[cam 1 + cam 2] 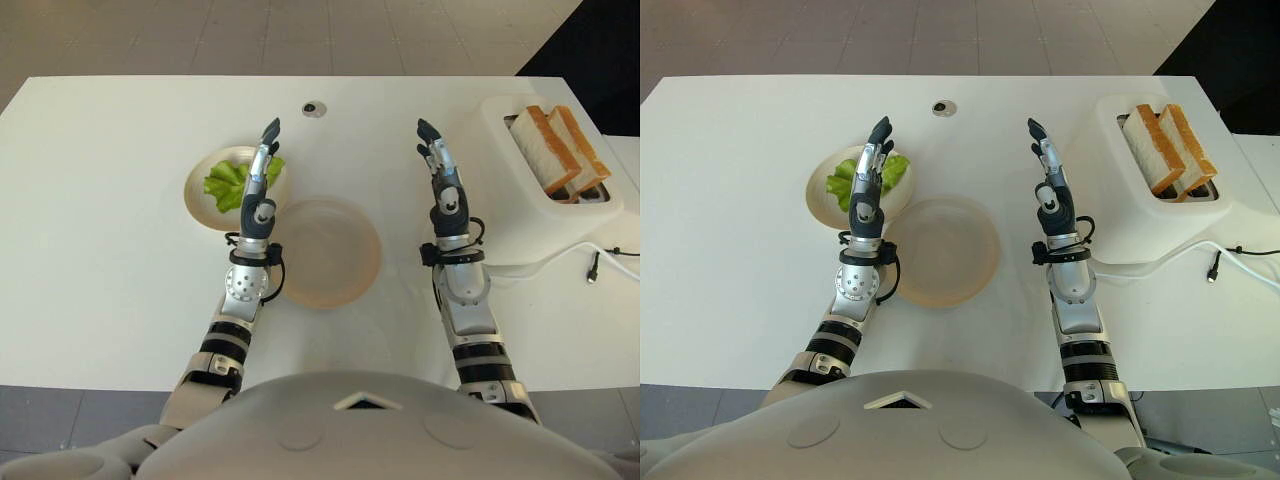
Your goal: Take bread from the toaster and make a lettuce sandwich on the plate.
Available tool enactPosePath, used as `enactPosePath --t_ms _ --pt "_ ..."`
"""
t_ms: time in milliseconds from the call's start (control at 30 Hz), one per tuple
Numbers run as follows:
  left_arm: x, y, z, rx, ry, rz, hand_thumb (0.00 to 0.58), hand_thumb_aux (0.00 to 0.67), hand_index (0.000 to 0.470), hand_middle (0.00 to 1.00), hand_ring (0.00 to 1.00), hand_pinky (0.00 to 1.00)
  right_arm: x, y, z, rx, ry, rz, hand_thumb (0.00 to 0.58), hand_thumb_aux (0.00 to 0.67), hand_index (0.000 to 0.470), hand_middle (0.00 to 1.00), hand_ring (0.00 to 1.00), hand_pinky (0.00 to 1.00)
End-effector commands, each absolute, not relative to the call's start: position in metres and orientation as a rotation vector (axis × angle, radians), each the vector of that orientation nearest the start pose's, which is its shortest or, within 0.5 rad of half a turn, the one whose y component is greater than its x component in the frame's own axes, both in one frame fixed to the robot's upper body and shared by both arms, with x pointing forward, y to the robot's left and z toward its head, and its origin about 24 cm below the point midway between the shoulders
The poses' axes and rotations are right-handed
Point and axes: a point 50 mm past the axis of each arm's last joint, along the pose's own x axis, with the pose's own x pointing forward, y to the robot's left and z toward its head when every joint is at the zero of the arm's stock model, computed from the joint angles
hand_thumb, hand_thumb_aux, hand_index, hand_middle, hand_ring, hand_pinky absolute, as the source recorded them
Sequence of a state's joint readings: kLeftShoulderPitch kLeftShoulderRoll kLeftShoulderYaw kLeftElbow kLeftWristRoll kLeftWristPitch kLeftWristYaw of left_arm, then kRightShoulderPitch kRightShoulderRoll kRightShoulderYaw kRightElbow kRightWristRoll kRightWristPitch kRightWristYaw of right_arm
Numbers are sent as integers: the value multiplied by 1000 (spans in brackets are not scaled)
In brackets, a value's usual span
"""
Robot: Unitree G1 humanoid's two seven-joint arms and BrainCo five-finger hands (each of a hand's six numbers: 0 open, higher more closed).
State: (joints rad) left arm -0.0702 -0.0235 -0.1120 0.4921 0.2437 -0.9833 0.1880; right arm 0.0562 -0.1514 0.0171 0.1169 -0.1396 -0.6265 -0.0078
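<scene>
Holds the left hand open and empty, fingers straight, over the right rim of the bowl of lettuce, left of middle on the table. Holds the right hand likewise open and empty, above bare surface between plate and toaster. Plate bare, just beside the bowl, toward the near edge. Two bread slices upright in the toaster's slots at the far right corner; cable trailing toward the right edge. Round fitting near the far edge.
</scene>
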Motion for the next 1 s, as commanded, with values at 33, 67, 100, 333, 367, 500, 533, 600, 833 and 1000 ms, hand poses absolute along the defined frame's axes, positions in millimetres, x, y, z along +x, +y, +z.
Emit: enactPosePath --t_ms 33,67,100,333,367,500,533,600,833,1000 --pt "221 108 16 110 -466 -100 0 0 0 0 0 0 229 -166 60 -282 -449 104 0 0 0 0 0 0" --pt "222 108 15 107 -456 -97 0 0 0 0 0 0 229 -166 60 -284 -448 104 0 0 0 0 0 0" --pt "222 108 15 102 -448 -93 0 0 0 0 0 0 229 -166 60 -286 -445 103 0 0 0 0 0 0" --pt "223 110 13 107 -435 -89 0 0 0 0 0 0 206 -242 137 -680 -683 -191 0 0 0 0 0 0" --pt "222 111 13 110 -434 -84 0 0 0 0 0 0 199 -267 152 -799 -666 -281 0 0 0 0 0 0" --pt "218 107 13 118 -448 -110 0 0 0 0 0 0 179 -336 163 -1186 -379 -463 0 0 0 0 0 0" --pt "217 106 13 123 -453 -116 0 0 0 0 0 0 176 -344 158 -1238 -305 -469 0 0 0 0 0 0" --pt "216 106 13 130 -456 -121 0 0 0 0 0 0 172 -357 148 -1305 -179 -476 0 0 0 0 0 0" --pt "214 108 13 135 -458 -114 0 0 0 0 0 0 183 -366 121 -1357 15 -409 0 0 0 0 0 0" --pt "214 107 15 134 -463 -118 0 0 0 0 0 0 196 -358 120 -1365 5 -352 71 42 29 12 12 12"
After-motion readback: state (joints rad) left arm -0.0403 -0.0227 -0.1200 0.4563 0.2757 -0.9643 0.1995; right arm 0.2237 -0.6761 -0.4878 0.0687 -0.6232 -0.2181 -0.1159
